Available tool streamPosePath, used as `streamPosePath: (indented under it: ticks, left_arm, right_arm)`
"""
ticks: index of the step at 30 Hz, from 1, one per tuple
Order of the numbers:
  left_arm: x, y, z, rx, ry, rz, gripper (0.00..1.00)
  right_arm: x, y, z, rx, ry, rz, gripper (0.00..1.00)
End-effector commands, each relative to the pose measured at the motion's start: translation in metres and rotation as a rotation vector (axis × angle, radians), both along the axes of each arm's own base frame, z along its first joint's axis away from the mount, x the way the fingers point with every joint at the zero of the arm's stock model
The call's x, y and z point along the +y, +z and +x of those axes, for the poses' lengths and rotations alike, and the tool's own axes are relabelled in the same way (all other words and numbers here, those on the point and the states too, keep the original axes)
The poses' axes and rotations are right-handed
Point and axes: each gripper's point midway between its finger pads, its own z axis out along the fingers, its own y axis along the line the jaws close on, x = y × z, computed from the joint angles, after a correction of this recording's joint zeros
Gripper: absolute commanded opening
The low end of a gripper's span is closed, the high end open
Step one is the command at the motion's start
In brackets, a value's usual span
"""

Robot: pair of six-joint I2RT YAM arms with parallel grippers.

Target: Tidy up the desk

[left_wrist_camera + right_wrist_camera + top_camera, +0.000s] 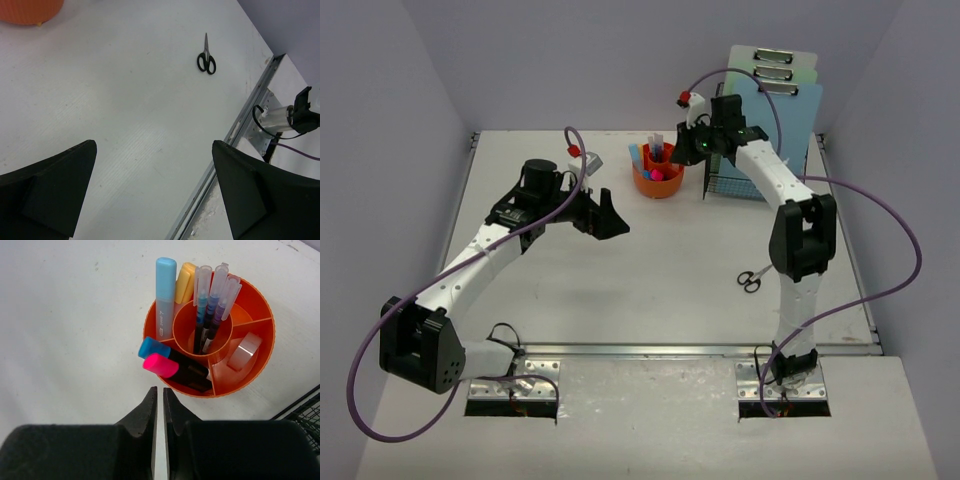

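The right gripper [160,392], jaws pressed together on nothing, is hovering over the orange pen cup [210,340] standing far back on the desk [650,290], while the left gripper [154,145], fingers wide apart in readiness, is waiting left of the cup, and the scissors [749,280] are lying loose well nearer than it, probably awaiting pickup.

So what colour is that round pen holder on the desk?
Orange. The pen holder shows best in the right wrist view.

You've got pale lavender walls [620,60] at 9, 12 and 3 o'clock, plain and matte. White desk [650,300] spans between them. Lighting's even, shadows soft. White ledge [650,420] at 6 o'clock.
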Motion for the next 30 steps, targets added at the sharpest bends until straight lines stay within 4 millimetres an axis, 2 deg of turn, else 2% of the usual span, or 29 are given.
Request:
streamPosePath:
  ticks: [1, 6, 11, 22, 30]
  left_arm:
    - [0.0, 0.011, 0.001, -0.041, -0.009, -0.011, 1.0]
    - [0.001, 0.011, 0.002, -0.044, 0.0, -0.001, 1.0]
    - [0.005, 0.009, 0.003, -0.044, 0.019, 0.013, 1.0]
    - [0.008, 0.006, -0.001, -0.053, 0.026, 0.024, 1.0]
    - [0.009, 0.006, 0.0, -0.057, 0.027, 0.026, 1.0]
  right_arm:
    - [0.012, 0.004, -0.006, -0.063, 0.007, -0.058, 0.07]
    - [0.022, -0.013, -0.01, -0.072, 0.015, -0.111, 0.05]
    - [0.022, -0.028, -0.002, -0.125, -0.016, -0.204, 0.02]
    - [0.017, -0.036, 0.02, -0.237, -0.141, -0.332, 0.0]
    - [0.018, -0.053, 0.025, -0.246, -0.132, -0.382, 0.0]
